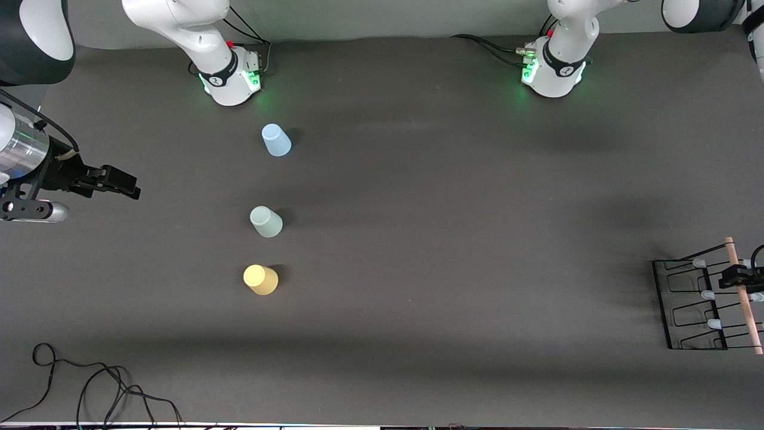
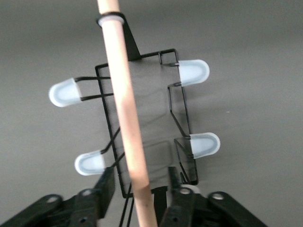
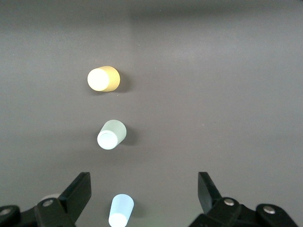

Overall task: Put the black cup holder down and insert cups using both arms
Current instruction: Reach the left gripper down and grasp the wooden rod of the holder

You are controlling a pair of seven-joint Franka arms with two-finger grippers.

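Your left end effector (image 2: 142, 198) sits at the wooden handle (image 2: 125, 109) of the black cup holder (image 1: 695, 304), its fingers (image 2: 105, 187) narrowed to either side of the rod with a little gap showing, so you cannot yet call it a firm hold. The holder rests on the bench (image 1: 447, 239) at the left arm's end, directly under that end effector.

Your right end effector (image 3: 142, 194) waits with its jaws wide and holding nothing, up over the right arm's end of the bench. The 3 cups stand upside down in a line: the light blue cup (image 1: 276, 140), the pale green cup (image 1: 266, 221) and the yellow cup (image 1: 261, 279).

You appear to be at step 1, taking the holder by its handle. The next move calls for finishing the squeeze on the rod, then lifting level so the rack does not swing.

The left wrist view shows 4 pale-tipped pegs (image 2: 194, 72) and the fingers flanking the rod; the front view hides that contact at its edge. Only the front view shows holder and cups well apart.
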